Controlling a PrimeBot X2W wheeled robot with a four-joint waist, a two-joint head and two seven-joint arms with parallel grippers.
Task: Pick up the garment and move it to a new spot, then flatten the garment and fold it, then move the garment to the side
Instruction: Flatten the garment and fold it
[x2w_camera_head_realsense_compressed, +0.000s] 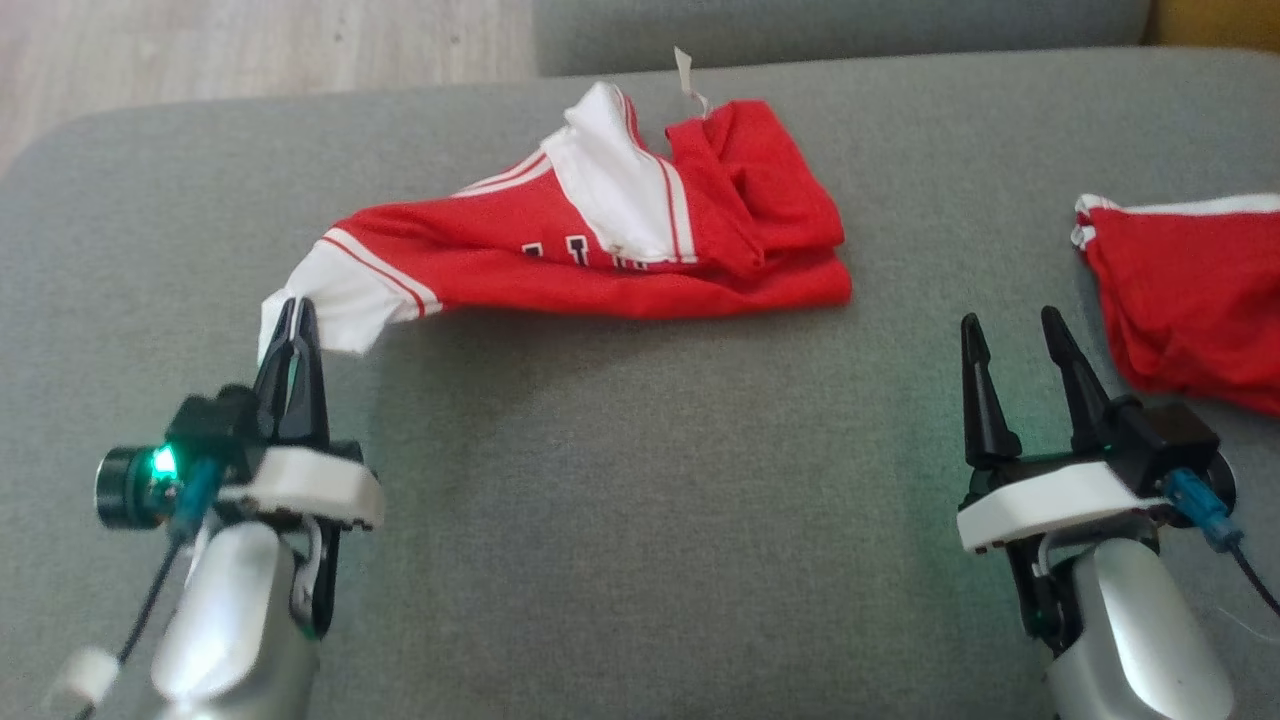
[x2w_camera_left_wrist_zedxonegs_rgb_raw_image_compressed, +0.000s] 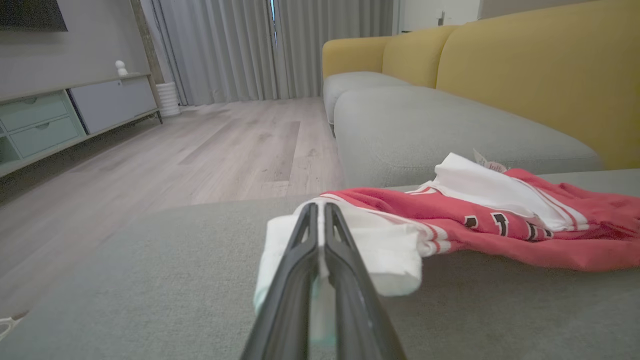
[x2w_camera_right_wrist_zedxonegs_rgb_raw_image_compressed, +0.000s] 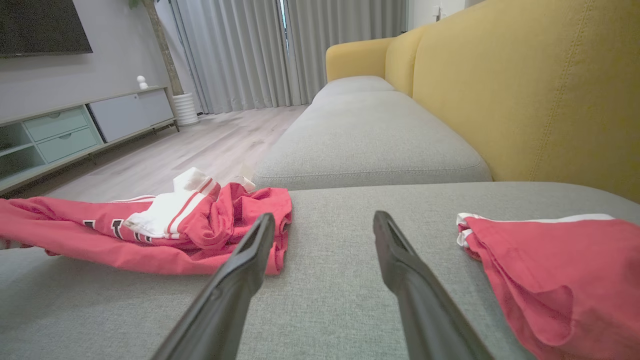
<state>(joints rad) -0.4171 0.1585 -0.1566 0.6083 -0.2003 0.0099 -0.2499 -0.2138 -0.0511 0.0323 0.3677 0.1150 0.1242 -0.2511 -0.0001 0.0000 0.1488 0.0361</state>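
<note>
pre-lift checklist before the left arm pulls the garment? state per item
1. left gripper shut on the garment at its white sleeve: ok.
2. Cloth seated between the fingers, below the tips (left wrist view): ok.
3. One layer or several pinched: cannot tell.
4. Garment lying flat: not ok, it is crumpled and the other sleeve is folded on top.
5. right gripper open, holding nothing, apart from the cloth: ok.
6. second red garment apart from the held one: ok.
</note>
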